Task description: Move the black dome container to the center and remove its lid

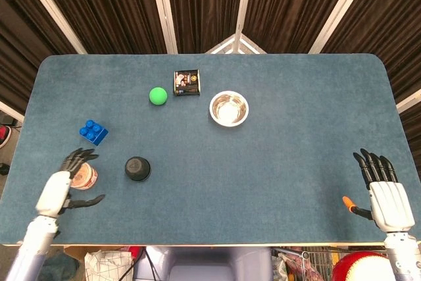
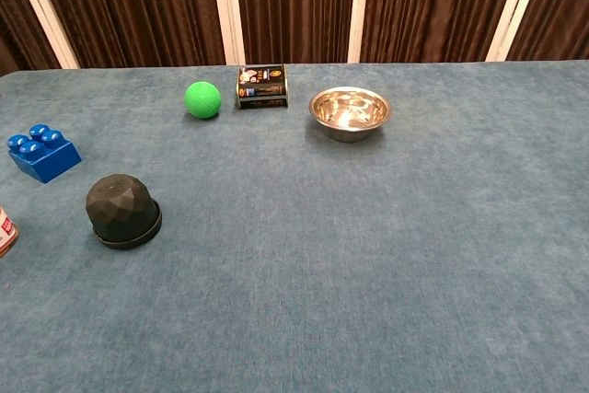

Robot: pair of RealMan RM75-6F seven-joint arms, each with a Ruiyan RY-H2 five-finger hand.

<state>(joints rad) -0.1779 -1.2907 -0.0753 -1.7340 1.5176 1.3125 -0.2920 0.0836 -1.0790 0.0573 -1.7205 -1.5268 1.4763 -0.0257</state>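
Black dome container [image 1: 137, 168] sits on the blue table [image 1: 296, 116], left of centre toward the near edge, lid on, nothing touching it. Left hand [image 1: 58, 189] is over the near-left part of the table, fingers spread, thumb out, holding nothing; its fingertips overlap a small orange-and-white tub [image 1: 84, 176] in the head view, can't tell if they touch it. The tub is just left of the dome, apart from it. Right hand [image 1: 383, 191] is at the near-right table edge, fingers straight and apart, empty, well away from everything. Neither hand shows in the chest view.

Blue toy brick [image 1: 93, 132] beyond the tub. Green ball [image 1: 157, 95], small dark box [image 1: 187, 83] and steel bowl [image 1: 229, 108] across the far middle, all apart from each other
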